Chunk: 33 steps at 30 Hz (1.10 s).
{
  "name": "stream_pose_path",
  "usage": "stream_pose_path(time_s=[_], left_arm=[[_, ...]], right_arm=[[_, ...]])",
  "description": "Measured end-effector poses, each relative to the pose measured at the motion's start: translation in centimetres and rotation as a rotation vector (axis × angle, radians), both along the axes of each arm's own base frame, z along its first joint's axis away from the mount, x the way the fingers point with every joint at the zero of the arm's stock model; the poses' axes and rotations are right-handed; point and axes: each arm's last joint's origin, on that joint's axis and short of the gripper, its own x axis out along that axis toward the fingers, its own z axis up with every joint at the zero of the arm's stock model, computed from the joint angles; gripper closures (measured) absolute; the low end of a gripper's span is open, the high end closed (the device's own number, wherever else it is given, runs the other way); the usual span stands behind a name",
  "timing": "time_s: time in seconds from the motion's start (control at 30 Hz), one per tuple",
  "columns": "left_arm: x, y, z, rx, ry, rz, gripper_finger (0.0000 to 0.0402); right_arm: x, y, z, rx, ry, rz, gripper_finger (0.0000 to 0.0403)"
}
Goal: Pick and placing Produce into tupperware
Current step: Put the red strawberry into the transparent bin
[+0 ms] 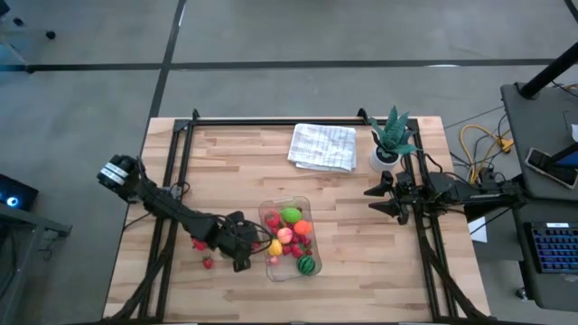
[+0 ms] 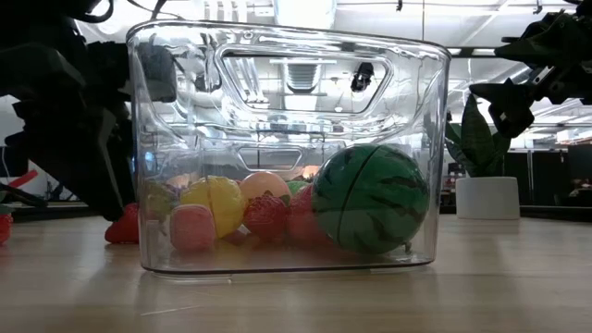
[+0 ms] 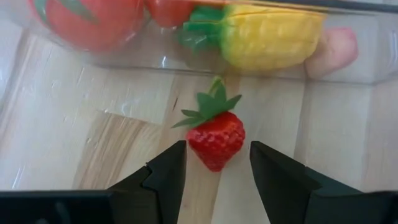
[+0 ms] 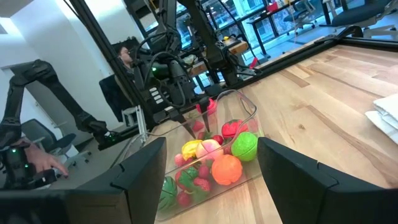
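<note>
The left hand (image 3: 217, 165) is low over the counter (image 1: 235, 162), its fingers partly open on both sides of a strawberry (image 3: 215, 138). They have closed on it, so the hand most likely grips it already. The berry lies on the wood just outside the tub (image 1: 285, 239), beside its 9 o'clock wall, with the green leaves pointing to the tub.

The berry looks light and stiff, a hard toy with a bumpy skin, so I judge it will not crush but could slip or roll. The best place to take hold is across the wide red body, under the leaves. The leaves are thin and would bend or slide out.

The tub wall is very near in front of the fingers, so there is little room forward. The lift should go straight up first, then over the rim. Inside the tub are already a melon (image 2: 370, 197), a yellow fruit (image 2: 220, 202) and others, with free room more at the 6 o'clock end. Other strawberries (image 1: 203, 253) lie at 9 o'clock of the hand.

The right hand (image 1: 384, 200) waits at 3 o'clock of the tub, well apart, open and empty, near the plant (image 1: 390, 135) and the cloth (image 1: 322, 146).
</note>
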Motion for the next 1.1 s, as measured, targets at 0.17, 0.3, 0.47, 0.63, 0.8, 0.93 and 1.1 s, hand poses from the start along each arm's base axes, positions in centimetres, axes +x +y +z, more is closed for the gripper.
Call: stream_pose_path(time_s=[0.17, 0.3, 0.47, 0.63, 0.8, 0.93, 1.1], left_arm=[[0.0, 0.0, 0.0, 0.006, -0.006, -0.005, 0.0238], [0.0, 0.1, 0.0, 0.048, 0.003, -0.061, 0.0238], [0.1, 0.4, 0.5, 0.033, -0.013, -0.026, 0.0238], [-0.2, 1.2, 0.2, 0.078, 0.043, 0.001, 0.0222], [-0.2, 1.4, 0.7, 0.072, 0.027, 0.007, 0.018], [-0.3, 1.5, 0.5, 0.08, 0.031, 0.009, 0.0157], [-0.1, 1.4, 0.0, 0.135, 0.045, -0.078, 0.0153]], right_arm=[[0.0, 0.0, 0.0, 0.0, 0.0, -0.001, 0.0161], [0.0, 0.0, 0.0, 0.0, 0.0, 0.0, 0.0161], [0.0, 0.0, 0.0, 0.0, 0.0, 0.0, 0.0161], [0.0, 0.0, 0.0, 0.0, 0.0, -0.001, 0.0161], [0.0, 0.0, 0.0, 0.0, 0.0, -0.001, 0.0161], [0.0, 0.0, 0.0, 0.0, 0.0, 0.0, 0.0161], [0.0, 0.0, 0.0, 0.0, 0.0, 0.0, 0.0161]])
